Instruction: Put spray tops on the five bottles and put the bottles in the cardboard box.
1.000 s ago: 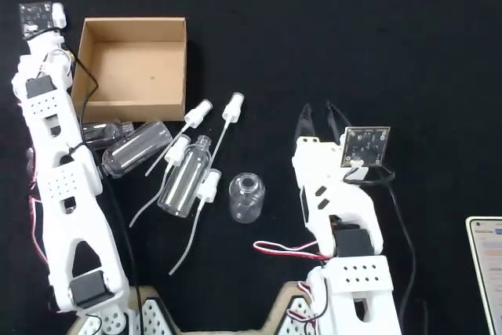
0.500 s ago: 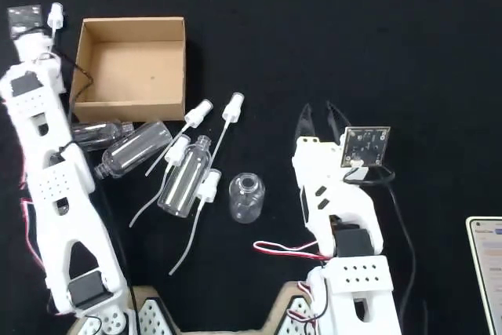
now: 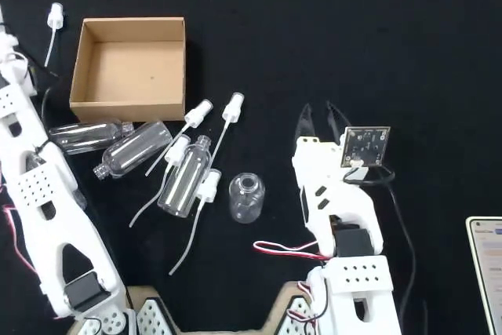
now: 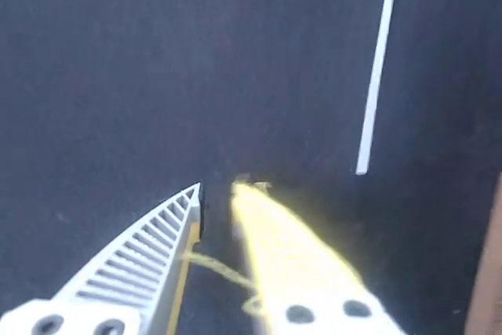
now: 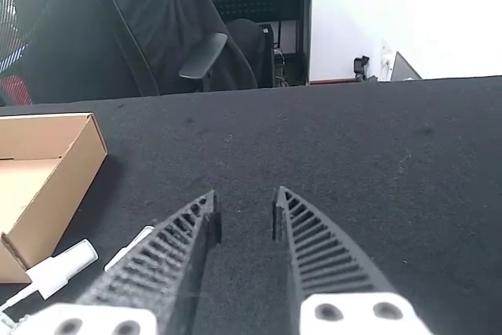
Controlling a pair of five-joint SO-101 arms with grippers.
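The cardboard box stands open at the back left, with nothing in it. Beside its left wall lies a spray top; its tube lies ahead of my left gripper, apart from it. That gripper hovers over the black cloth, its fingers a narrow gap apart and holding nothing. In front of the box lie three clear uncapped bottles among several loose spray tops. A short bottle stands upright. My right gripper rests open and free right of the pile.
The left arm runs along the table's left edge. A brown edge of the box shows in the left wrist view. A white device lies at the right edge. Bare black cloth stretches across the back and right.
The left arm has swung leftward away from the box, uncovering the spray top beside the box and the leftmost bottle. The right arm has not moved.
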